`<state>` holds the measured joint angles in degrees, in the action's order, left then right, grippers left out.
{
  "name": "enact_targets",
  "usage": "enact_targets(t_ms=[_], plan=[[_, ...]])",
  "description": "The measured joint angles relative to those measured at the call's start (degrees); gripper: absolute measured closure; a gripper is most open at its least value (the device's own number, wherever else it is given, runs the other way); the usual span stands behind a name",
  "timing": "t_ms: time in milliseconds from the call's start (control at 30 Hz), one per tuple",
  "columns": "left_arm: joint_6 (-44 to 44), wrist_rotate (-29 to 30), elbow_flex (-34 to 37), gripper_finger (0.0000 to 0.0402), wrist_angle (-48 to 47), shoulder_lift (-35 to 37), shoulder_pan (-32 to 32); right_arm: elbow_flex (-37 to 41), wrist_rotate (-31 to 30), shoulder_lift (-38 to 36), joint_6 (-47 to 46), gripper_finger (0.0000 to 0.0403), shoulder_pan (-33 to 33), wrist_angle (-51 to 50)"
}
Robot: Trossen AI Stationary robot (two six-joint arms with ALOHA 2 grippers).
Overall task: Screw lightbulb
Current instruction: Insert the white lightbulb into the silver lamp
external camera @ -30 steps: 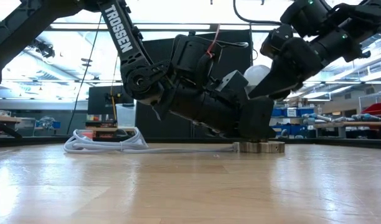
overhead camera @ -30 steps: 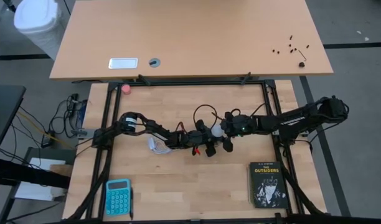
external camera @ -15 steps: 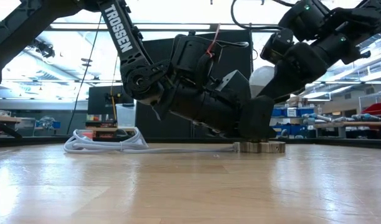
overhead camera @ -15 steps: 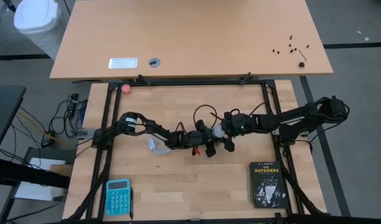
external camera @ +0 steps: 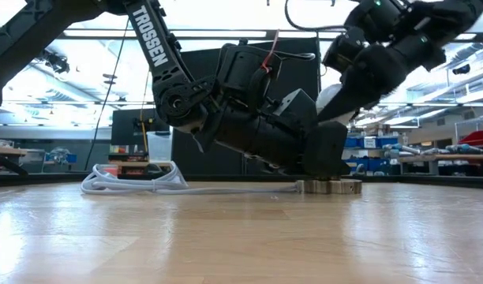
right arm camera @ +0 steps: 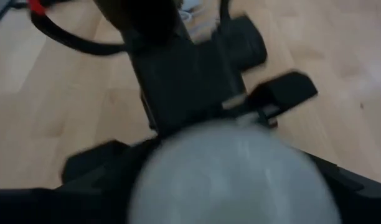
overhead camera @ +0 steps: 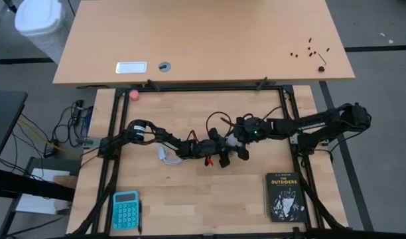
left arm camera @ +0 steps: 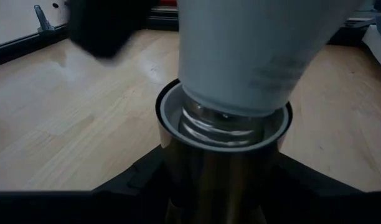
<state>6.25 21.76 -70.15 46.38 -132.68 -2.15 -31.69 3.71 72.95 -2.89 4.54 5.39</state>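
Two black jointed arms — white TROSSEN lettering, red cable loops.

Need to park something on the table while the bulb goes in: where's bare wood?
Bare wood between calculator and book, and behind the arms beside the pink ball. Crowded mid-table around the bulb, both grippers and the white cord.

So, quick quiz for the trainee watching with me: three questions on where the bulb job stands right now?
1. True or false: the lightbulb lies flat on the table.
2. What is the right gripper placed around?
3. The socket is gripped by: A) the left gripper; B) the right gripper; C) neither.

Key:
1. False. It stands with its screw base in the socket, threads still showing.
2. The lightbulb's round white globe.
3. A.
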Motion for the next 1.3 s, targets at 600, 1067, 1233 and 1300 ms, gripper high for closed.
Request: enact_targets(t_ms=[600,1067,1233,1300], plan=[[0.01,0.00,-0.02,0.0199,-0.87,0.07,0.00,-12.18,-4.84,-6.14,0.17,0.0080,-6.14,-21.40],[0.19,0.04,-0.02,0.0199,-0.94,0.07,-0.09,-4.67,-19.95,-20.92,-15.31,0.0093,-14.61,-32.59],[0.72,-0.46,-0.02,0.0199,-0.95,0.07,-0.09,4.33,-29.90,-18.82,-16.66,0.0094,-19.32,-17.40],[1.28,-0.62,-0.02,0.0199,-0.93,0.07,-0.09,5.08,-32.52,-17.25,-16.28,0.0094,-20.07,-15.02]])
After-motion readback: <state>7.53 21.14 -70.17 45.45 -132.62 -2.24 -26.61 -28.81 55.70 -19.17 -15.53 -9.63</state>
